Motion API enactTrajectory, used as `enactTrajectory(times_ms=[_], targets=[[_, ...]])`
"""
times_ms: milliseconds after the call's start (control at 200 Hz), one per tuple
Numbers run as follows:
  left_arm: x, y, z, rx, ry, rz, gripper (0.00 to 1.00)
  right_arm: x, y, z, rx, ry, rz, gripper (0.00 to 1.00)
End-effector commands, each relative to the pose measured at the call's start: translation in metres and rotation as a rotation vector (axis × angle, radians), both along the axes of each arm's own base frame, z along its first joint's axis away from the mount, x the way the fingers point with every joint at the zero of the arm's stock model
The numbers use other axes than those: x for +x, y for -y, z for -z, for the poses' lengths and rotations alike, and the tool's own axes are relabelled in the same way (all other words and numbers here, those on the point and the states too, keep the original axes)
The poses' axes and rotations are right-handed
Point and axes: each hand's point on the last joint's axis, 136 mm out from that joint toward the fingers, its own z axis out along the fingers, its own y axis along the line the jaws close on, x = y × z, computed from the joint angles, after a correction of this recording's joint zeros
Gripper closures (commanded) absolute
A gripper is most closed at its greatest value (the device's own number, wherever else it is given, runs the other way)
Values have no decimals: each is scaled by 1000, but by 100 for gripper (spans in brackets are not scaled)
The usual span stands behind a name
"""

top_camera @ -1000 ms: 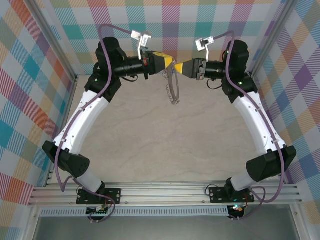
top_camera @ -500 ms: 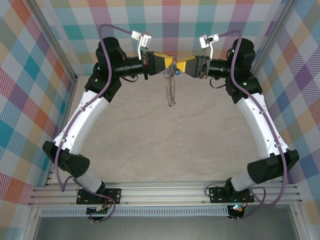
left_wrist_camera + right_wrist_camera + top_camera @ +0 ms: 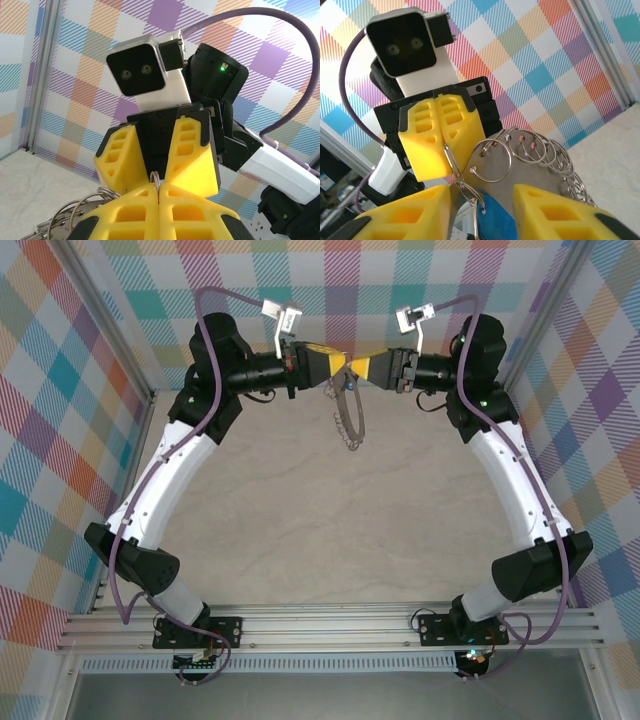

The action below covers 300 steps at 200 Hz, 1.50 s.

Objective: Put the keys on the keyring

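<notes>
Both grippers meet high at the back of the cell. My left gripper [image 3: 336, 374] [image 3: 159, 190] is shut on a thin ring at the top of the keyring [image 3: 351, 422], which hangs below it with its fringe of small metal loops [image 3: 540, 147]. The key [image 3: 494, 220], with its blue oval head, hangs from a small loop linked to that pinched ring. My right gripper [image 3: 359, 370] [image 3: 481, 196] faces the left one and is open, its yellow fingers [image 3: 405, 215] either side of the blue key without touching it. The key's shank is hidden.
Checked fabric walls [image 3: 70, 390] close in the cell on three sides. The beige tabletop [image 3: 330, 530] lies below the hanging keyring. An aluminium rail [image 3: 330, 625] carries both arm bases at the near edge.
The right gripper has risen and moved closer to the left gripper. The hanging keyring has swung and turned, now showing a curved side instead of hanging edge-on.
</notes>
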Motion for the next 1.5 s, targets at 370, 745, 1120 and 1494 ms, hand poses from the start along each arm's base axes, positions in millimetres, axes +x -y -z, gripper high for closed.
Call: enactTrajectory(times_ms=[370,745,1120,1494], targets=[[-11,-4,-24,-50,78,-18,100,-12,1,5,8,7,-56,100],[-11,-1,-22,-53,74,-26,100,-20,-23,18,-3,-32,-128,100],[-8,0,-20,-54,75,-44,100,-11,9,15,-24,-1,3,57],[-4,0,-22,-72,90,-56,100,0,33,-24,65,51,89,57]])
